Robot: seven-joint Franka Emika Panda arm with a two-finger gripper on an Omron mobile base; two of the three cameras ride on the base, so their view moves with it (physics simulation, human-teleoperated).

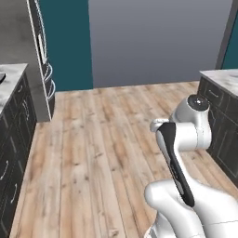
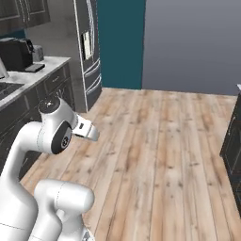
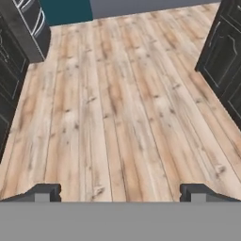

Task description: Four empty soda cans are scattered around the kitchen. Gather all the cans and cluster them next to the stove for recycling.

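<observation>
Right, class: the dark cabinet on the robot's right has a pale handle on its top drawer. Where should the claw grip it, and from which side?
Grip the handle at its middle, coming straight in from the aisle, facing the cabinet. It looks like a slim bar lying level, so put one finger above and one below. The claw is already open.
</observation>
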